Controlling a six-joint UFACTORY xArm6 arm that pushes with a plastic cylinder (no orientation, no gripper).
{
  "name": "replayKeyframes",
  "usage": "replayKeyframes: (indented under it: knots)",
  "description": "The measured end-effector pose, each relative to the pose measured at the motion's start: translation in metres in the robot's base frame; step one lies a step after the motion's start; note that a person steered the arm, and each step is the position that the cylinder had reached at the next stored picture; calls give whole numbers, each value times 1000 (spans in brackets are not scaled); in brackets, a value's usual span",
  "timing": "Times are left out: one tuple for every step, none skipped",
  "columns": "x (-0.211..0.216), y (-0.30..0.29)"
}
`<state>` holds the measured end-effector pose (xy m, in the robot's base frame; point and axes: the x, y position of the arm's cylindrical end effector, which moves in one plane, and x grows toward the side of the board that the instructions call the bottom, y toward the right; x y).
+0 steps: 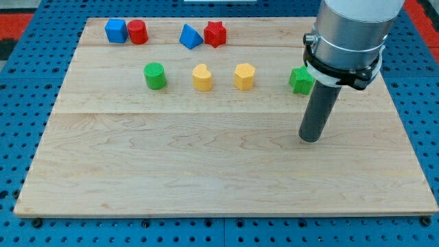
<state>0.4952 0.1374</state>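
Observation:
My tip (pixel 311 138) rests on the wooden board (pixel 206 165) at the view's right, touching no block. Nearest to it is a green star-shaped block (pixel 300 80), just above the tip and partly hidden by the rod's collar. Left of that block, a yellow hexagonal block (pixel 244 76), a yellow heart-shaped block (pixel 202 77) and a green cylinder (pixel 155 75) stand in a row. Along the view's top sit a blue cube (pixel 116 31) touching a red cylinder (pixel 137 32), and a blue triangular block (pixel 190 36) beside a red star block (pixel 215 33).
The arm's grey body (pixel 353 27) fills the view's top right corner above the board. A blue pegboard surface (pixel 20 82) surrounds the board on all sides.

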Motion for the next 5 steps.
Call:
replayKeyframes:
  knots:
    - [0,0]
    - [0,0]
    - [0,-3]
    - [0,-3]
    - [-1,-4]
